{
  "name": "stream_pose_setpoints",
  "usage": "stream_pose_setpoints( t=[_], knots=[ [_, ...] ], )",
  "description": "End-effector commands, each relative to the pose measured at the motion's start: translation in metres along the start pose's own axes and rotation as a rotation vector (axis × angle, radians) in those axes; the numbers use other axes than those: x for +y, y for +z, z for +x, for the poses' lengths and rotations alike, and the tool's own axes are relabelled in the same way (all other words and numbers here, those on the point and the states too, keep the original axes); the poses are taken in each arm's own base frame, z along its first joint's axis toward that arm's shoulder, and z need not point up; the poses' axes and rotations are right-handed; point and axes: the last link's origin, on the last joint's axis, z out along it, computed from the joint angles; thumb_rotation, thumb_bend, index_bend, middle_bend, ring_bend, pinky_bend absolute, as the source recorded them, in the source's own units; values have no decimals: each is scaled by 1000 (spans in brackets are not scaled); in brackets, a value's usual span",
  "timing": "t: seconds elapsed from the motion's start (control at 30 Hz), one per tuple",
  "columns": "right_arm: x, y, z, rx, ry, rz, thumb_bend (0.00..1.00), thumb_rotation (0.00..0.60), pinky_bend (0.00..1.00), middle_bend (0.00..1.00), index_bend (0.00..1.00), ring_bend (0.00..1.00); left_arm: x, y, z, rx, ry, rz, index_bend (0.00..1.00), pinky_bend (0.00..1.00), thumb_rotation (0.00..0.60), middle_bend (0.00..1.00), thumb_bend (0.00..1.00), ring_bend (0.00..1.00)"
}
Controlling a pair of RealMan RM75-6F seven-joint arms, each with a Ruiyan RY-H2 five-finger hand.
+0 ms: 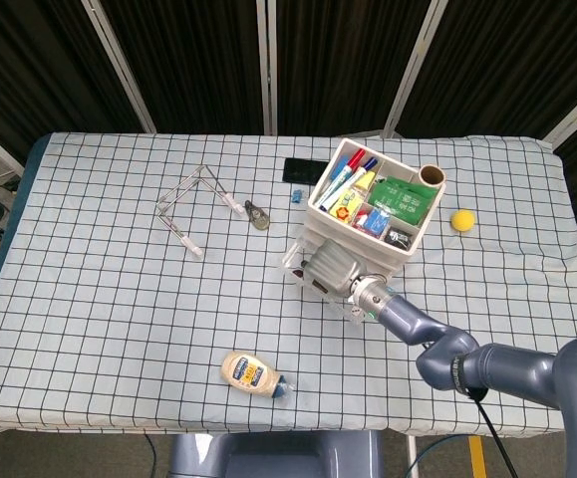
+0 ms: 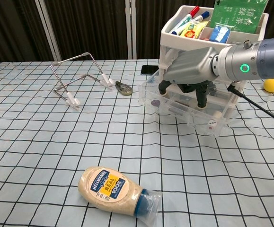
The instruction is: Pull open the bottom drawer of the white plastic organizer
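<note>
**Bottom drawer drawn out, my right hand over it**

Nearest me lies a mayonnaise bottle [image 2: 112, 188], flat on the checked tablecloth [image 2: 42, 142] with its cap pointing right, well apart from my work and no obstacle to it.

Beyond it, the clear bottom drawer [image 2: 186, 109] of the white plastic organizer [image 2: 193, 42] juts toward me, its front well forward of the frame, so I judge the pull largely done. A small die [image 2: 211, 125] sits inside at the front right corner. My right hand [image 2: 192, 71] hangs palm down over the open drawer, fingers [image 2: 202, 99] curled downward into it; whether they press the drawer's wall or grip anything I cannot tell, since the palm hides the contact. Reaching from above makes sense here, as the drawer front offers a lip to hook. My left hand shows in neither view.

The organizer's top tray holds markers [image 1: 350, 171] and a green packet [image 1: 408, 197], standing upright so nothing spills as the drawer slides.

Farther off lie a bent wire stand [image 1: 190, 204], a black phone [image 1: 299, 169] and, to the right, a yellow ball [image 1: 462, 219].
</note>
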Motion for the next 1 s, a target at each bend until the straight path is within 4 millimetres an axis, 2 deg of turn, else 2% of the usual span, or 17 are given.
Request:
stream_pose_setpoints(
  t=[0.03,0.27,0.53,0.7,1.0],
  knots=[
    [0,1,-2,-1,4,1,0,600,872,1000,364,1000,0,0,0,0,0,0,0,0,600,0,0,0],
    [1,3,-8,-2,18,-4,0,600,872,1000,388,1000,-1,1,-1,-3,1,3,0,0,600,0,0,0],
    [1,1,-13,-11,25,-2,0,600,872,1000,495,1000,0,1,-1,-4,1,1,0,0,600,0,0,0],
    [1,0,-13,-11,24,-2,0,600,871,1000,524,1000,-1,1,-1,-5,0,2,0,0,600,0,0,0],
    [1,-1,-12,-13,19,-2,75,600,871,1000,553,1000,-2,1,0,-8,-5,3,0,0,600,0,0,0]
  ],
)
